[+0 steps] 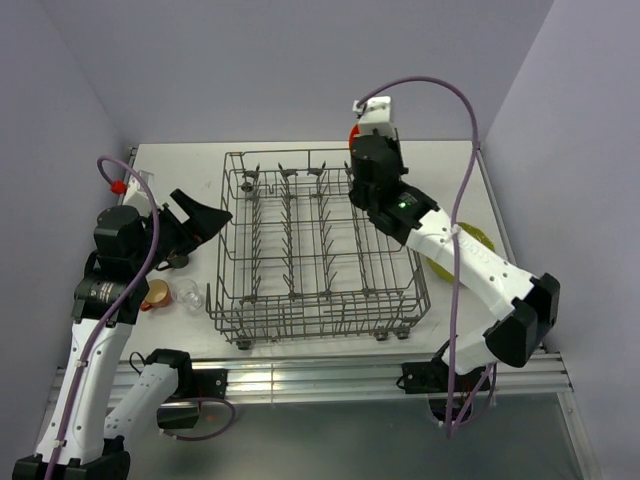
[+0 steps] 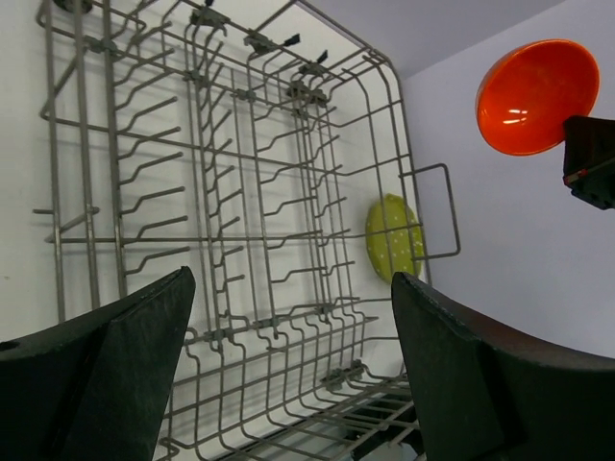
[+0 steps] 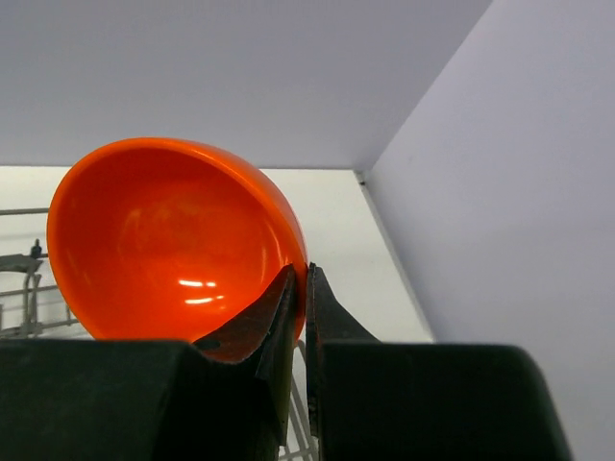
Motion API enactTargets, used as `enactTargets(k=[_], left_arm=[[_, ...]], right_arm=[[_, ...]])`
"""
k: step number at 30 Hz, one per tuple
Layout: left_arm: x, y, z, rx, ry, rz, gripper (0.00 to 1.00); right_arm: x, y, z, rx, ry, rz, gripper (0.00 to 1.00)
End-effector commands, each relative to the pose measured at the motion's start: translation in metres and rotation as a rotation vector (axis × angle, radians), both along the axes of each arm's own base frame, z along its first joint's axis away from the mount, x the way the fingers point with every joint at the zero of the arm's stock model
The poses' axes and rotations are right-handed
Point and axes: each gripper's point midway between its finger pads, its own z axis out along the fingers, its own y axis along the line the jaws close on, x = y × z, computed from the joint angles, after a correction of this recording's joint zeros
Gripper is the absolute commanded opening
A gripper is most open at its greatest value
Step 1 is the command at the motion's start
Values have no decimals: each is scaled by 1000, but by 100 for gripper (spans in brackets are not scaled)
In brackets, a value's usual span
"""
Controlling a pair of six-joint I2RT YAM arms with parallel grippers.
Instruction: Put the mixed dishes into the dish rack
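Note:
The grey wire dish rack [image 1: 320, 318] stands mid-table with nothing in it. My right gripper [image 1: 362, 150] is above its far right corner, shut on the rim of the orange bowl [image 3: 163, 250], which is held on edge in the air. The bowl also shows in the top view [image 1: 353, 134] and the left wrist view [image 2: 536, 96]. My left gripper [image 1: 207, 217] is open and empty at the rack's left side, facing across it [image 2: 290, 288]. The yellow-green plate [image 1: 474, 243] lies right of the rack, partly under my right arm. The pale green cup is out of view.
A small orange handled cup [image 1: 155, 293] and a clear glass [image 1: 189, 295] stand left of the rack's near corner. A dark mug [image 1: 178, 262] is mostly hidden under my left wrist. Walls close the table's far, left and right sides.

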Motion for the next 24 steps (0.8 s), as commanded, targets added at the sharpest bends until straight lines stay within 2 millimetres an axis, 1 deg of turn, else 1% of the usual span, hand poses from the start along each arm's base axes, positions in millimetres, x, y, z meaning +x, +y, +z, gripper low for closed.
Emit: enactTargets(k=[1, 2, 3, 4, 5, 6, 7, 8, 9, 10, 11, 12, 14, 15, 18, 20, 21, 23, 24], left_arm=[[5, 16, 12, 83, -47, 66, 90], [6, 18, 11, 92, -48, 76, 90], [8, 23, 10, 105, -47, 99, 90], [9, 25, 9, 116, -44, 108, 90], [9, 26, 9, 121, -45, 115, 90], [10, 27, 7, 125, -41, 120, 90], [11, 29, 6, 133, -41, 129, 90], [12, 29, 6, 136, -42, 129, 90], [13, 30, 4, 143, -41, 130, 90], [13, 30, 4, 148, -46, 132, 90], [13, 31, 3, 151, -46, 132, 90], [14, 31, 2, 159, -48, 133, 90], [16, 31, 0, 164, -49, 130, 90], [17, 31, -1, 168, -51, 127, 90], [19, 27, -4, 162, -44, 108, 90], [20, 24, -7, 155, -43, 92, 90], [20, 22, -8, 148, -44, 79, 90], [21, 21, -10, 146, -43, 76, 90], [21, 21, -10, 148, -46, 75, 90]], right_arm=[[2, 16, 22, -72, -88, -42, 0], [4, 22, 19, -91, -83, -40, 0], [8, 30, 12, -147, -59, -34, 0], [7, 40, 15, -130, -88, -31, 0], [9, 44, 14, -144, -90, -32, 0], [13, 52, 8, -210, -63, -32, 0], [14, 56, 11, -198, -90, -41, 0], [15, 58, 11, -217, -94, -50, 0], [17, 60, 2, -328, -55, -53, 0], [17, 60, 7, -289, -112, -67, 0], [18, 60, 6, -312, -117, -67, 0], [20, 61, -1, -358, -100, -61, 0], [22, 64, -4, -390, -113, -38, 0], [24, 69, -13, -454, -106, 1, 0], [24, 73, -21, -514, -127, 60, 0], [23, 73, -23, -520, -142, 93, 0], [21, 70, -21, -491, -157, 105, 0], [21, 72, -22, -484, -160, 152, 0], [19, 68, -18, -430, -179, 167, 0]])
